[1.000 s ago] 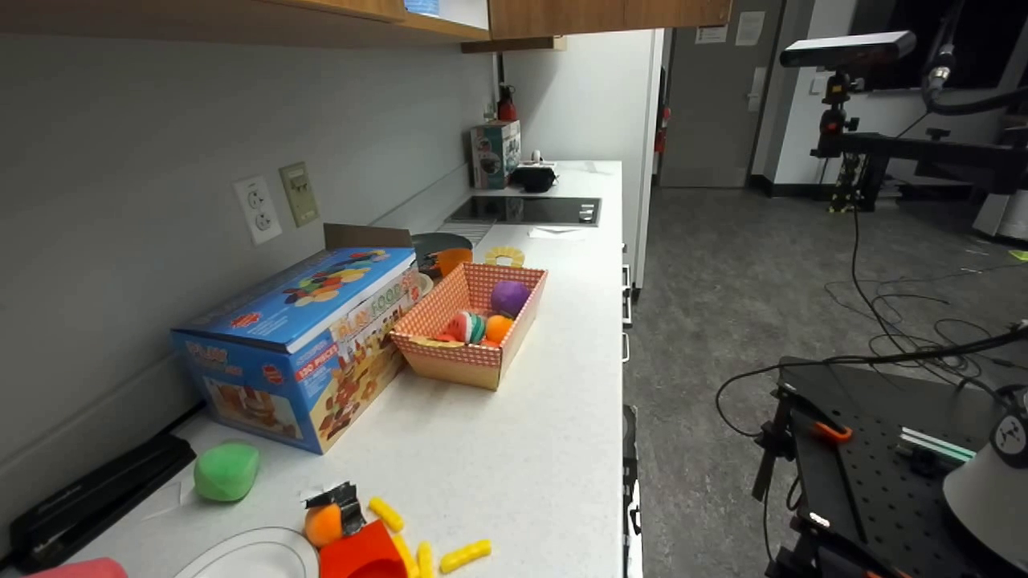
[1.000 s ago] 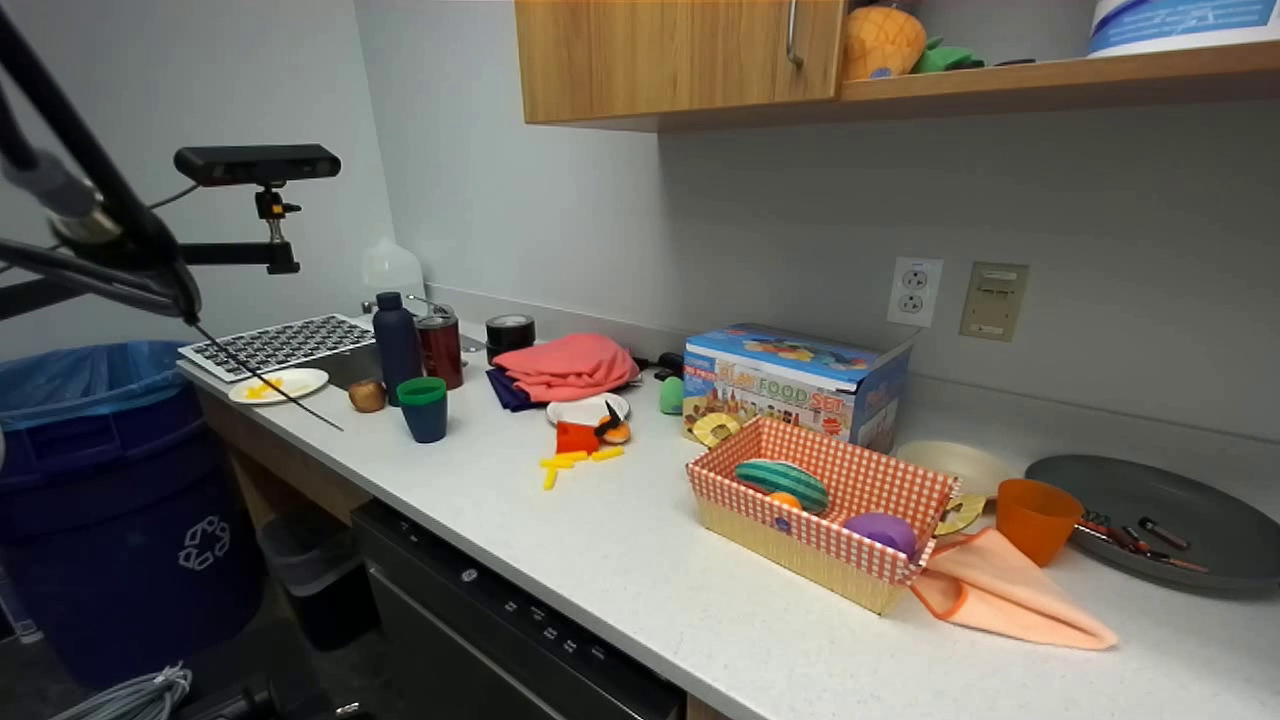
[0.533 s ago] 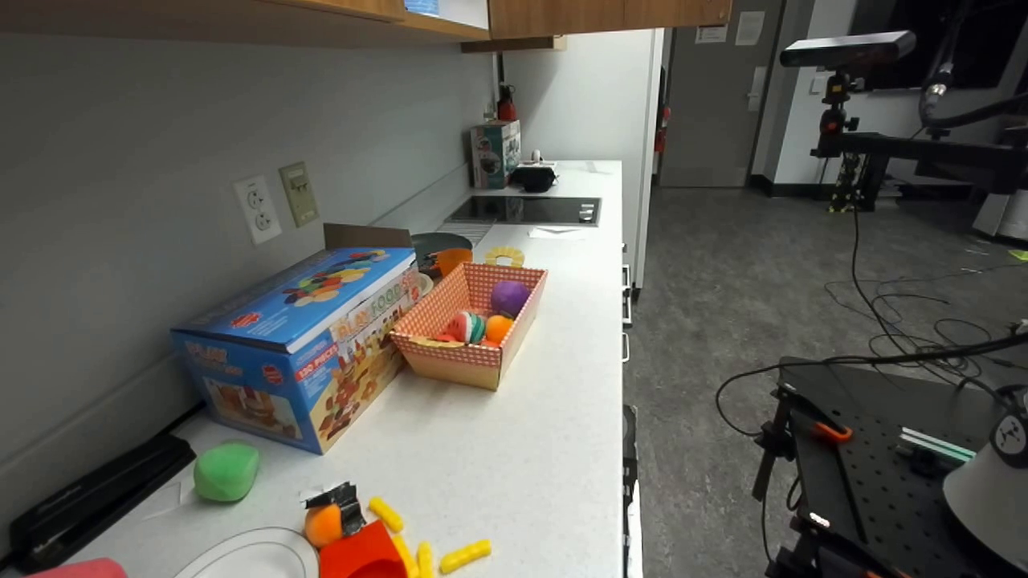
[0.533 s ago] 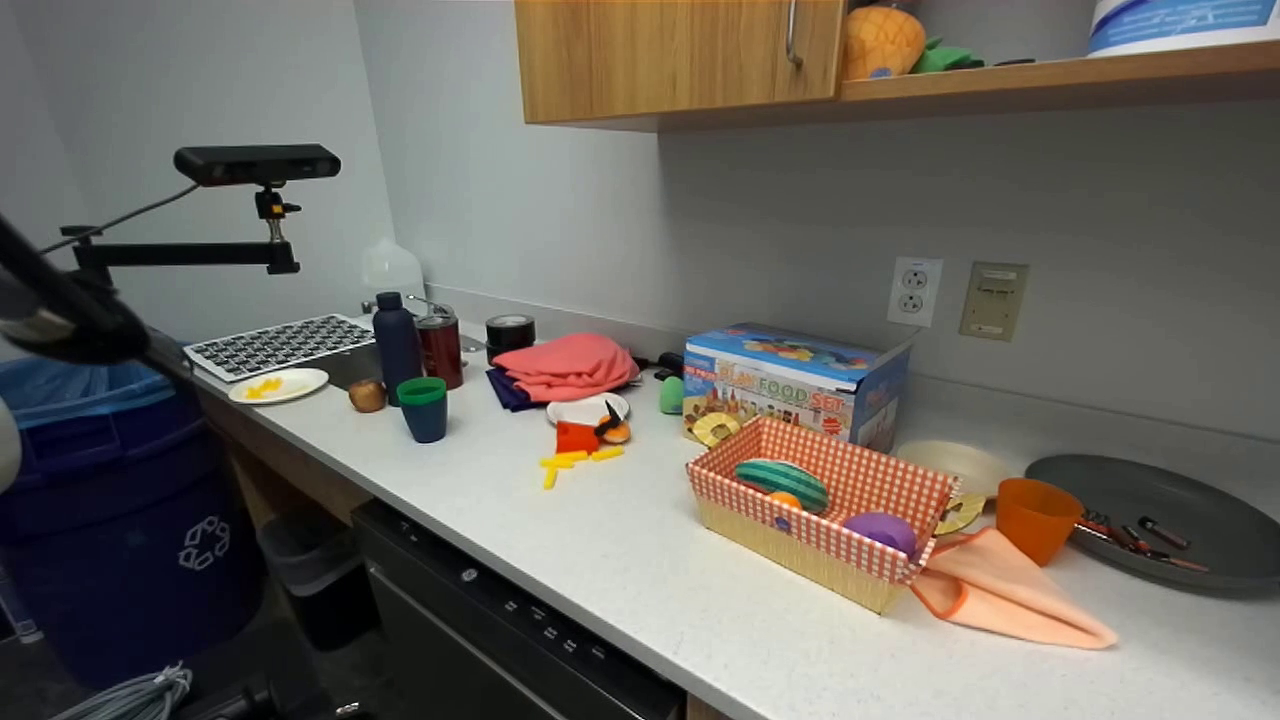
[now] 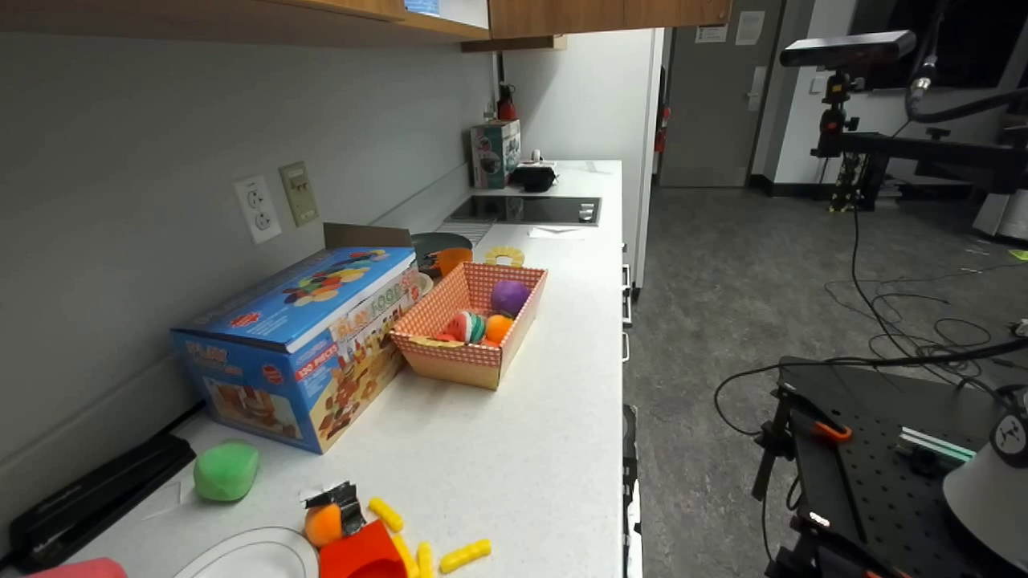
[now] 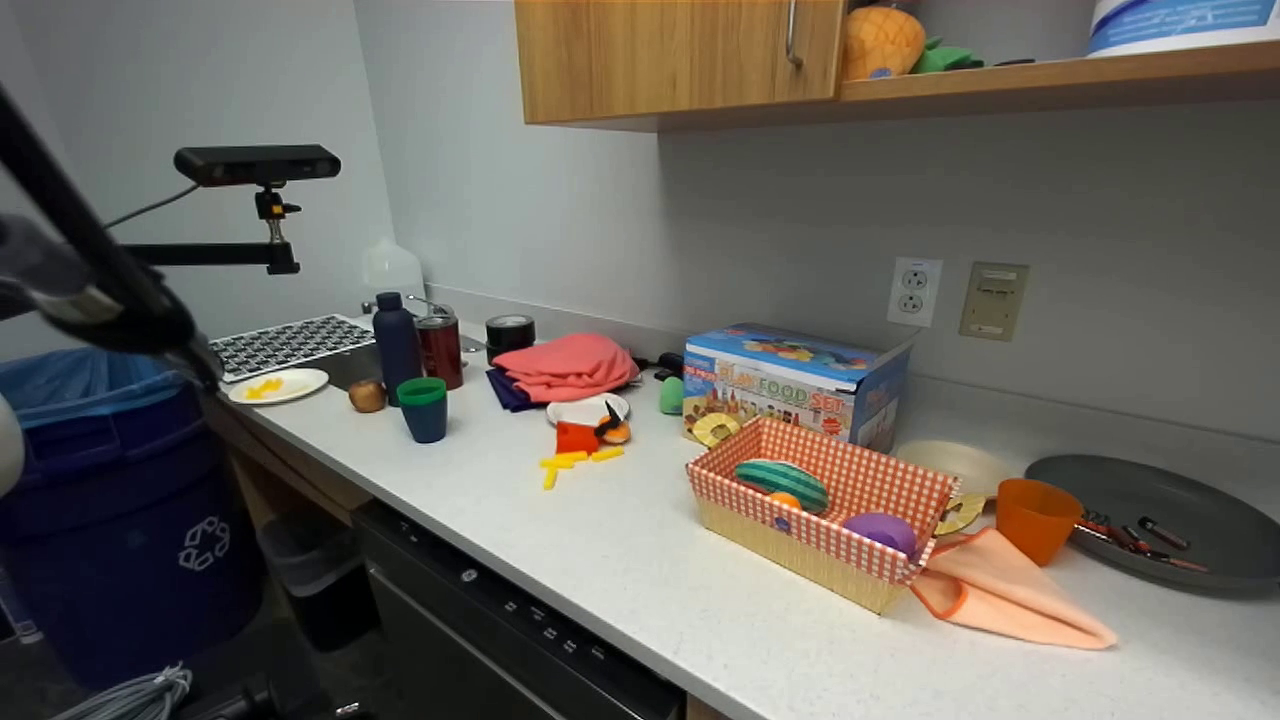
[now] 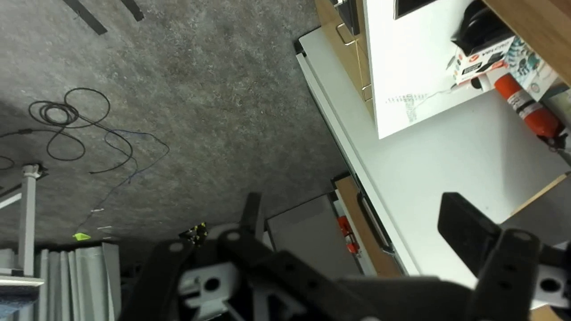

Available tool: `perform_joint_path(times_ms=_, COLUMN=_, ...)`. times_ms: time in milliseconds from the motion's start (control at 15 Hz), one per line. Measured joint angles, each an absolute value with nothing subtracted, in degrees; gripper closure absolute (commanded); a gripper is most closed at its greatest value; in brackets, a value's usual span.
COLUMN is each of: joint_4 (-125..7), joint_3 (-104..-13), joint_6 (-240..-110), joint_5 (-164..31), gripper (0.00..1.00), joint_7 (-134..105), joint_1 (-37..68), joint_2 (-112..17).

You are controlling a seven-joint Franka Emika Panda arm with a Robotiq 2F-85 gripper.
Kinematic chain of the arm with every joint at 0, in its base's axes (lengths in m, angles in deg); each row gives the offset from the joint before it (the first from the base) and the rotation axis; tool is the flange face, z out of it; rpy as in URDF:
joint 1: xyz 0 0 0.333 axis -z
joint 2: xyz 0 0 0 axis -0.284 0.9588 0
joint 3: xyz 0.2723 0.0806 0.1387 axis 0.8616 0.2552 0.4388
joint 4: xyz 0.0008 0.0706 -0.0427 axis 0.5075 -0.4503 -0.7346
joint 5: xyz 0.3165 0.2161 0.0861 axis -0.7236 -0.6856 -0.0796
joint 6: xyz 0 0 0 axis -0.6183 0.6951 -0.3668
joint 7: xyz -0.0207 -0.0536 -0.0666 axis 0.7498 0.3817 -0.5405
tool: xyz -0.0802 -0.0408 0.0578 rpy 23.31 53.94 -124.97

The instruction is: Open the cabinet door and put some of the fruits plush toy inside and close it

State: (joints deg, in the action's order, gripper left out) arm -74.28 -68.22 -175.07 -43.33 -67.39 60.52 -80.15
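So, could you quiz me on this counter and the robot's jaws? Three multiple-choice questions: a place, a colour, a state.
1. Where is the purple toy?
A) On the floor
B) In the checked basket
C) On the shelf

2. What colour is the cup nearest the dark plate?
A) Orange
B) White
C) Blue

3. How do the jaws stand?
A) Pressed together
B) Gripping something
C) Apart

1B: both exterior views show it there.
2A: both exterior views show an orange cup.
3C: the wrist view shows the fingertips apart.

Cab. door (image 6: 670, 58), wht. container (image 6: 1185, 26) cut off up top
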Motion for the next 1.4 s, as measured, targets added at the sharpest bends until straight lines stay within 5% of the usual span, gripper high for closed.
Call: perform_joint_path(times_ms=1400, joint_4=-67.73, joint_3=-74.38, joint_6=-170.25, joint_5=-69.69, gripper=0.0, joint_7=-56.99, joint_1=48.43, joint_2=-76.51)
